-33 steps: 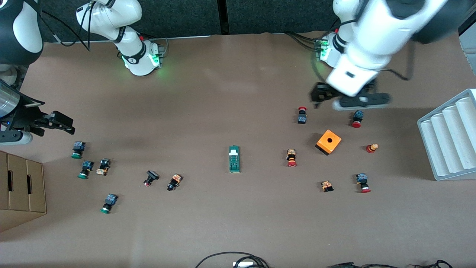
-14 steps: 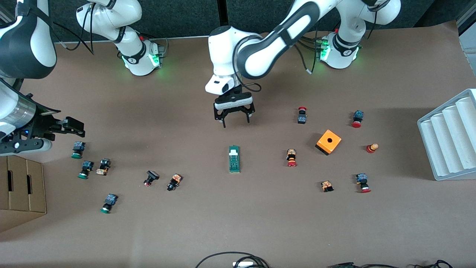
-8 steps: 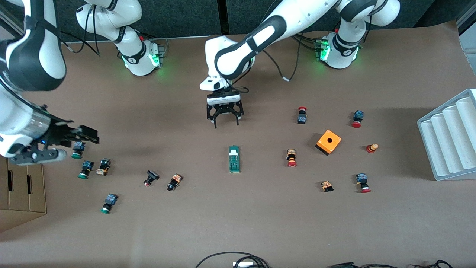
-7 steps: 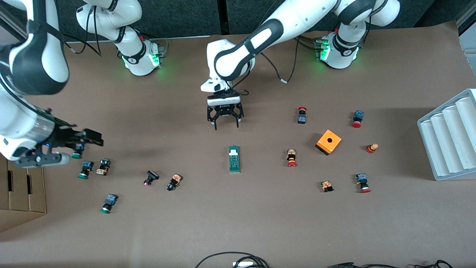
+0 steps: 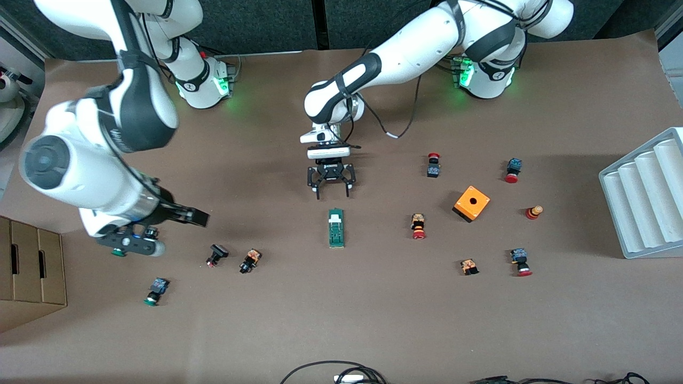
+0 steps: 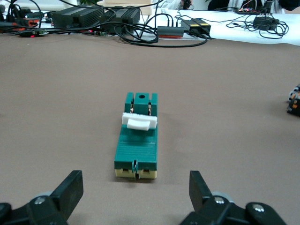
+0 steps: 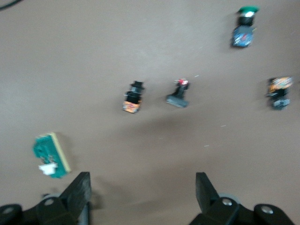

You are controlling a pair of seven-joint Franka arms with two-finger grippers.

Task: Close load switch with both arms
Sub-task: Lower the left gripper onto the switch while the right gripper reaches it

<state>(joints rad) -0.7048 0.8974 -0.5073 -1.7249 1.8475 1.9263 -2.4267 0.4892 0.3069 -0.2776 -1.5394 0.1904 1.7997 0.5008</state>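
Fingers spread wide, the left gripper (image 5: pixel 331 188) hangs empty over bare table just beside the load switch (image 5: pixel 336 228), which lies flat mid-table, its white tab toward the robots' bases. The right gripper (image 5: pixel 176 224), likewise open and empty, hovers over the push-buttons (image 5: pixel 213 255) toward the right arm's end.

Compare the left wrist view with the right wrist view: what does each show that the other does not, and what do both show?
Only the left wrist view shows cables and black boxes at the table's edge, plus the left gripper, open, short of the load switch. Only the right wrist view shows a green-capped push-button, an orange-bodied button and the open right gripper above the table. Both show the load switch with its white tab, lying untouched on the brown table.
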